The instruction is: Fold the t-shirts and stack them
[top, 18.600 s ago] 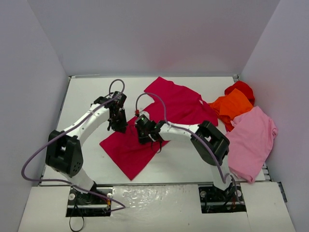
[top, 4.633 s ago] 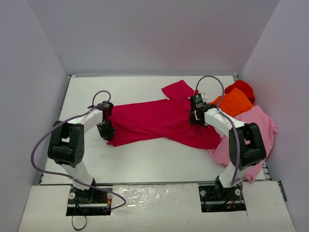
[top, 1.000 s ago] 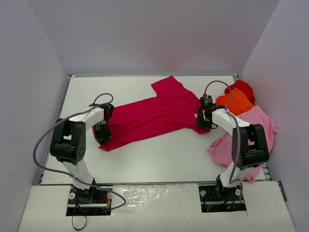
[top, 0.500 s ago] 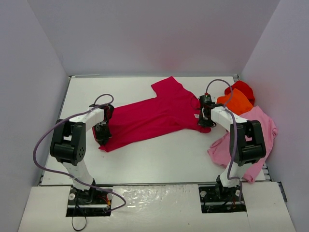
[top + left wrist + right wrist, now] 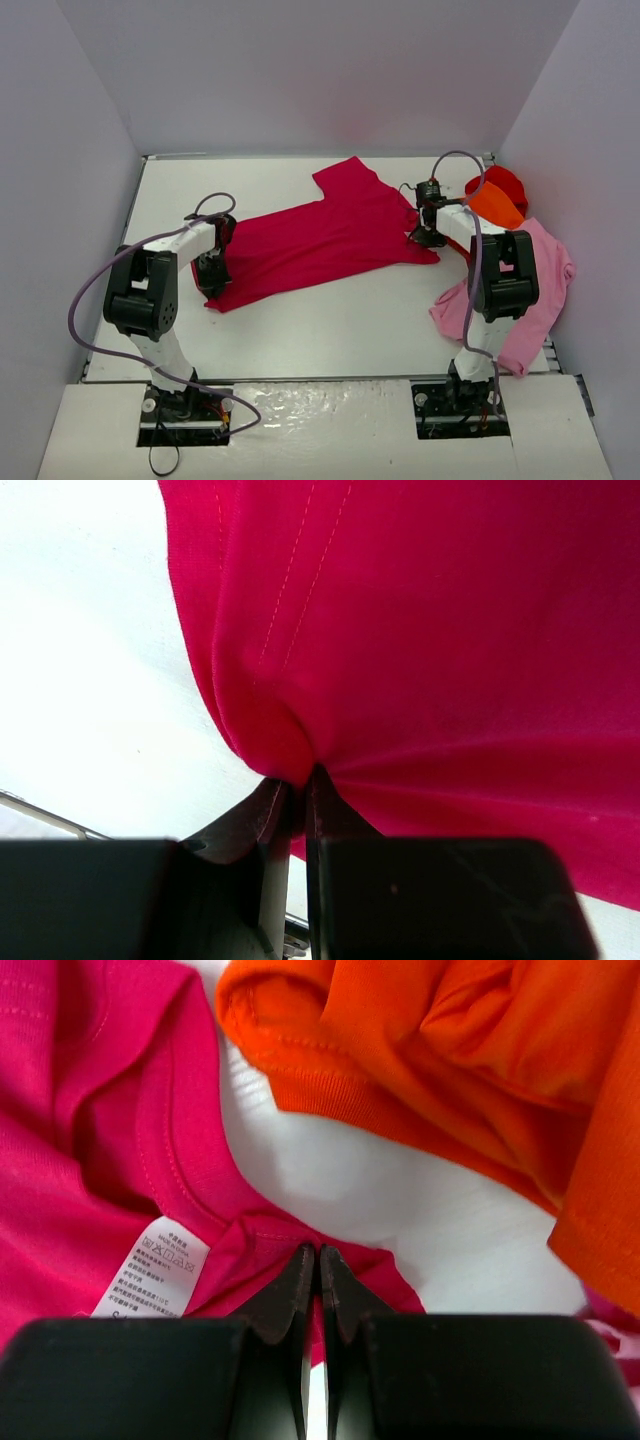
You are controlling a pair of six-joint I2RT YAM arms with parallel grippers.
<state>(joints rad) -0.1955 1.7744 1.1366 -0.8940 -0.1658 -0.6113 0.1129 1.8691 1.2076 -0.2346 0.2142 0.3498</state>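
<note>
A crimson t-shirt [image 5: 320,235] lies stretched across the middle of the table, one sleeve pointing to the back. My left gripper [image 5: 212,272] is shut on its left hem; in the left wrist view the cloth [image 5: 430,630] bunches into the shut left gripper [image 5: 297,785]. My right gripper [image 5: 425,232] is shut on the collar edge at the shirt's right end. The right wrist view shows the right gripper [image 5: 319,1255] pinching crimson cloth [image 5: 90,1160] beside the white tag [image 5: 150,1270]. The orange t-shirt [image 5: 495,205] [image 5: 450,1060] lies just right of it.
A bright red t-shirt [image 5: 500,183] sits behind the orange one at the back right. The light pink t-shirt [image 5: 520,290] is spread along the right edge, partly under my right arm. White walls close in the table on three sides.
My right gripper has shut on the crimson shirt's collar and shifted a little toward the back. The left gripper keeps its hold in the same place.
</note>
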